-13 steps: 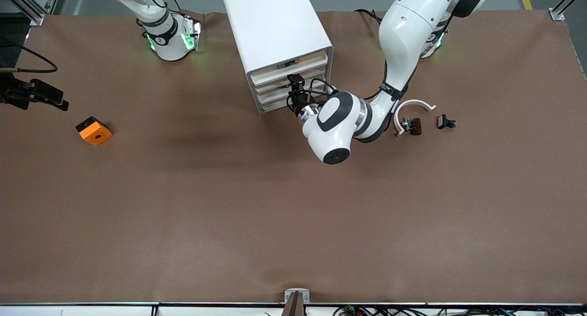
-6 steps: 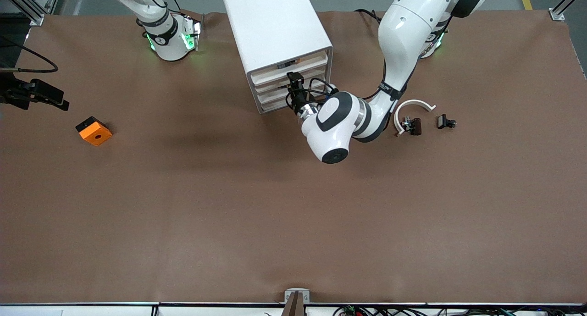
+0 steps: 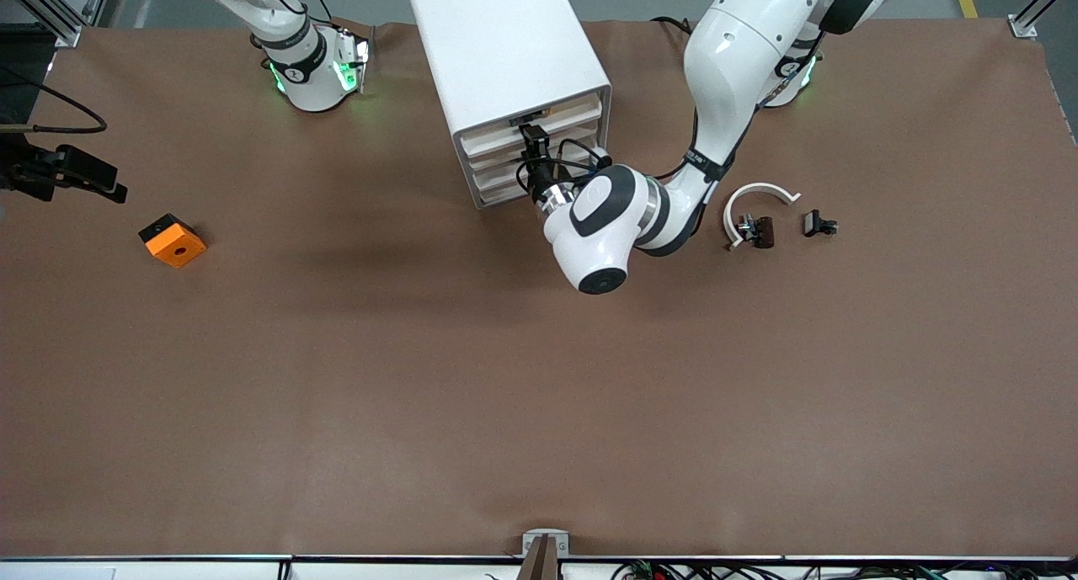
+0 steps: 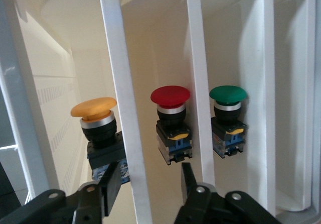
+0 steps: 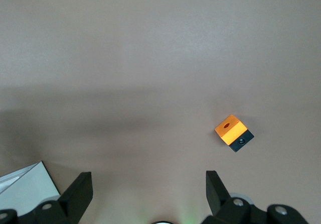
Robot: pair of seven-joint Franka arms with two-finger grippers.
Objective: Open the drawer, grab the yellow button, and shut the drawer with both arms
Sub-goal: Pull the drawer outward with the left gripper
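White drawer (image 3: 532, 117) is not yet out: my left gripper (image 4: 146, 184), fingers spread, straddles its front lip, near the orange-capped button (image 4: 96, 128). My right gripper (image 5: 145, 191) waits open over bare table; taking and closing remain.

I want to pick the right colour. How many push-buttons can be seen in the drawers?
3, each in its own drawer: the yellow-capped button in the drawer that the open left tool reaches toward, the red one next, then the green one. Others may be hidden.
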